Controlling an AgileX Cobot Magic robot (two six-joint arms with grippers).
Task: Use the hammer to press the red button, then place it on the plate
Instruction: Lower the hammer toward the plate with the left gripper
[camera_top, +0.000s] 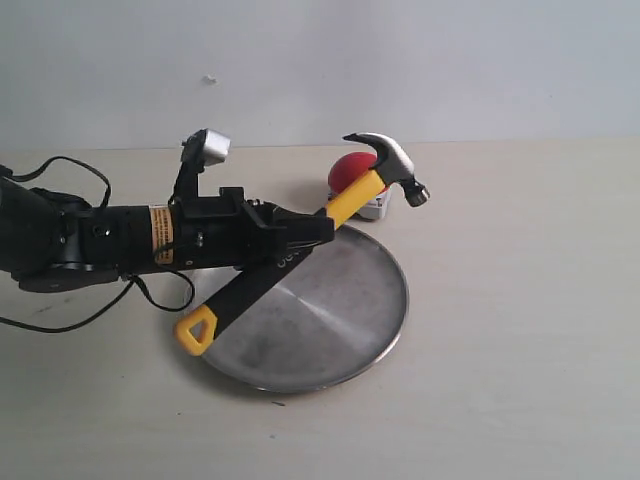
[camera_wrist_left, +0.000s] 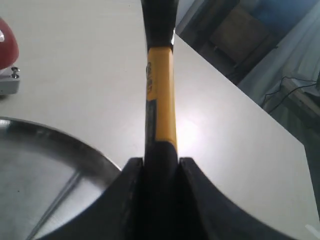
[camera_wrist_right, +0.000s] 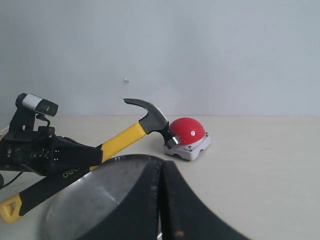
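Observation:
My left gripper (camera_top: 318, 228) is shut on the hammer (camera_top: 350, 200), gripping the black handle where it meets the yellow neck (camera_wrist_left: 161, 95). The metal head (camera_top: 395, 165) hangs above and just right of the red button (camera_top: 352, 172), whose grey base sits behind the plate (camera_top: 340, 330). In the right wrist view the hammer head (camera_wrist_right: 152, 117) is at the button's (camera_wrist_right: 189, 130) side; whether they touch I cannot tell. The yellow looped end (camera_top: 196, 331) hangs over the plate's left rim. My right gripper (camera_wrist_right: 161, 172) is shut and empty, away from the plate (camera_wrist_right: 90, 195).
The left arm (camera_top: 90, 240) with its cables stretches over the left of the beige table (camera_top: 520, 330). A plain wall stands behind. In the left wrist view the table edge (camera_wrist_left: 240, 90) drops off to dark clutter.

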